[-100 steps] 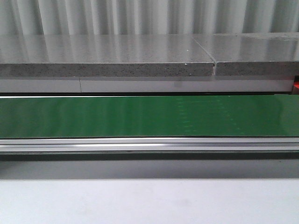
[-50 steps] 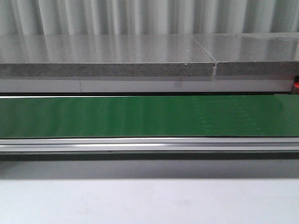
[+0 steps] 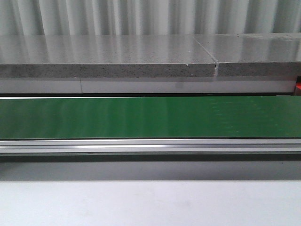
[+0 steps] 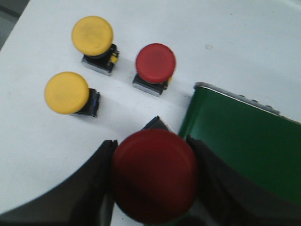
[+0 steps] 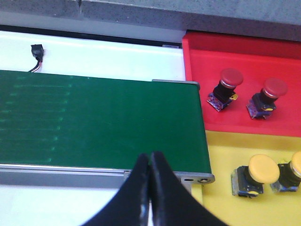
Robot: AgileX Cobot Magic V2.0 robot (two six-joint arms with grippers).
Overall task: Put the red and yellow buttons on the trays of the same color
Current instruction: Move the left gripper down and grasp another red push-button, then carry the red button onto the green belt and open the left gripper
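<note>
Left pincer [image 4: 153,188] holds a red button [image 4: 154,175] by its cap, one dark finger [image 4: 91,181] on each side, pressed against it. The held button sits above the white tabletop [image 4: 37,141], right at the end of the green belt [image 4: 244,141]. Beyond it on the tabletop stand three loose buttons: another red button [image 4: 155,63] nearest the belt end, a yellow button [image 4: 92,35] beside that one, and a second yellow button [image 4: 66,92] nearer the pincer, all apart from each other and upright.

Right pincer [image 5: 150,179] is closed on nothing, fingertips touching, hanging over the near edge of the belt's other end. Just past that belt end lie two trays side by side. The red tray [image 5: 235,61] carries two red-capped buttons [image 5: 225,89], [image 5: 268,97], standing apart. The yellow tray [image 5: 225,207] carries one yellow-capped button [image 5: 254,175] and another [image 5: 292,172] cut by the picture edge.

Front view shows the belt [image 3: 150,117], its metal rail [image 3: 150,146] and a grey stone ledge [image 3: 108,59] behind; neither pincer nor any button shows there.
</note>
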